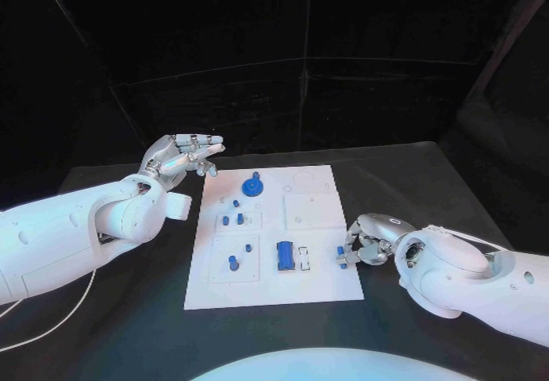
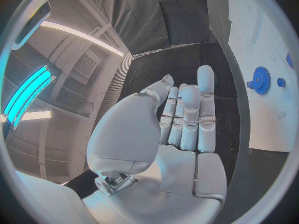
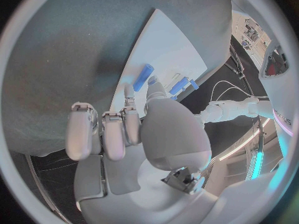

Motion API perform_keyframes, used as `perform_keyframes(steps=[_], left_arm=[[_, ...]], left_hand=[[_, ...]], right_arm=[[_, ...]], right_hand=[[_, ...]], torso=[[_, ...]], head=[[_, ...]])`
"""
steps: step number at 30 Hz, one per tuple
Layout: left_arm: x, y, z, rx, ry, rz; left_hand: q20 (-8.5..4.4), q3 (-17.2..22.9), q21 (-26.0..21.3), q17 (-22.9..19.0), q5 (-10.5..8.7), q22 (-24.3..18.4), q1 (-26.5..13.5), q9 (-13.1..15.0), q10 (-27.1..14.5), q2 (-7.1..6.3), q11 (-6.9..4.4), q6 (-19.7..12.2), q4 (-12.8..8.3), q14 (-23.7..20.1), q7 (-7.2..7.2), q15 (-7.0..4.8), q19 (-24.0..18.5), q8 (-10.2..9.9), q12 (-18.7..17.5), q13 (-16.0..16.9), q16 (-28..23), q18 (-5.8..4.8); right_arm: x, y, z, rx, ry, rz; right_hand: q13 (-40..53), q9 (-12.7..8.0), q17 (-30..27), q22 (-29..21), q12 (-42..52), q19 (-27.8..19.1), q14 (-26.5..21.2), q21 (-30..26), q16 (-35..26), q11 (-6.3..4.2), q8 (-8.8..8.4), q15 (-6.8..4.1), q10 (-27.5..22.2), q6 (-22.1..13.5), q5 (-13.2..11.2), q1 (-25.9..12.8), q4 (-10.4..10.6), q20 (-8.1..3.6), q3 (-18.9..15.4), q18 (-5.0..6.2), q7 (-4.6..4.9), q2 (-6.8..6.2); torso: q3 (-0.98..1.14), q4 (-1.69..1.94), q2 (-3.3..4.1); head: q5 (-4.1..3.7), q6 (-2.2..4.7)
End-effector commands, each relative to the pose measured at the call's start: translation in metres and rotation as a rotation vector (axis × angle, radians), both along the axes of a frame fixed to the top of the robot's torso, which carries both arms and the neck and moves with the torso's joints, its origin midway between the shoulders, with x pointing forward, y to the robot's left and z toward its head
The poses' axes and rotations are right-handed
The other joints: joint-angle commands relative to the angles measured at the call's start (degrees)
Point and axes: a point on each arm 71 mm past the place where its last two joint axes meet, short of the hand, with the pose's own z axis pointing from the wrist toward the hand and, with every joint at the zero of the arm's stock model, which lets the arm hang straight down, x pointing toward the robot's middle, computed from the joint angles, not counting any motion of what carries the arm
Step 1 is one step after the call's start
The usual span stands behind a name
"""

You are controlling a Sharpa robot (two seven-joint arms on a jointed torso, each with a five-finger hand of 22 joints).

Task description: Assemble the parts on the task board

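- The white board (image 1: 274,290) lay nearest on the black table (image 1: 126,317), its near edge bare.
- The left hand (image 1: 181,155) hovered off the board's far left corner, fingers loosely apart, holding nothing.
- A blue gear (image 1: 251,186) sat near the board's far edge; small blue pegs (image 1: 233,218) stood nearer, below it.
- A blue block (image 1: 284,255) lay flat towards the near middle.
- The right hand (image 1: 366,242) curled at the board's right edge, its fingertips pinching a small blue piece (image 1: 342,255) above the board.
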Motion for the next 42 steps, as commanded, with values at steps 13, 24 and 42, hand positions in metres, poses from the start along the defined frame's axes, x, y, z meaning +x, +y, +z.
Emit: perform_keyframes(steps=[13, 24, 42], left_arm=[[0.0, 0.0, 0.001, -0.01, -0.005, -0.011], [-0.001, 0.001, 0.001, -0.009, -0.005, -0.009], [-0.001, 0.001, 0.001, -0.008, -0.005, -0.008]], left_hand=[[0.11, -0.24, -0.24, -0.15, 0.1, -0.11, 0.14, -0.03, -0.5, 0.28, -0.05, -0.2, 0.03, -0.3, -0.07, -0.12, -0.09, 0.45, 0.35, 0.02, 0.42, 0.81], [0.11, -0.24, -0.24, -0.15, 0.1, -0.11, 0.14, -0.03, -0.5, 0.28, -0.05, -0.2, 0.03, -0.3, -0.07, -0.12, -0.09, 0.45, 0.35, 0.02, 0.42, 0.81], [0.11, -0.24, -0.26, -0.18, 0.1, -0.11, 0.2, -0.02, -0.57, 0.34, -0.06, -0.17, 0.01, -0.31, -0.11, -0.13, -0.08, 0.5, 0.42, 0.02, 0.44, 0.81]], right_arm=[[-0.003, 0.011, -0.01, -0.091, 0.016, 0.074], [-0.002, 0.016, -0.012, -0.12, 0.003, 0.097], [-0.01, 0.026, 0.003, 0.027, -0.054, 0.05]], right_hand=[[4.31, 0.77, 8.68, 0.06, -0.19, -0.17, 4.68, -0.13, 0.02, -0.75, -0.55, -0.73, 0.11, 0.88, -0.08, 7.7, -4.14, -0.44, 2.54, -0.99, -0.42, 2.37], [4.25, 0.93, 8.8, 0.2, -0.81, -0.11, 4.69, -0.14, 0.02, -0.74, -2.03, -0.76, -0.3, 1.55, 5.54, 12.21, -8.27, -0.65, 9.76, -1.04, -0.22, 4.01], [4.91, 2.07, 9.8, 1.41, -0.6, 0.42, 4.91, 0.38, 0.45, -0.99, -5.07, -0.93, 0.53, 3.04, 10.62, 1.37, -5.13, -0.68, 24.37, -1.23, -0.59, -1.6]], torso=[[-0.03, 0.01, 0.0], [0.0, -0.03, -0.01], [-0.05, 0.01, -0.07]], head=[[0.18, 0.0], [0.43, -0.12], [0.6, -0.26]])
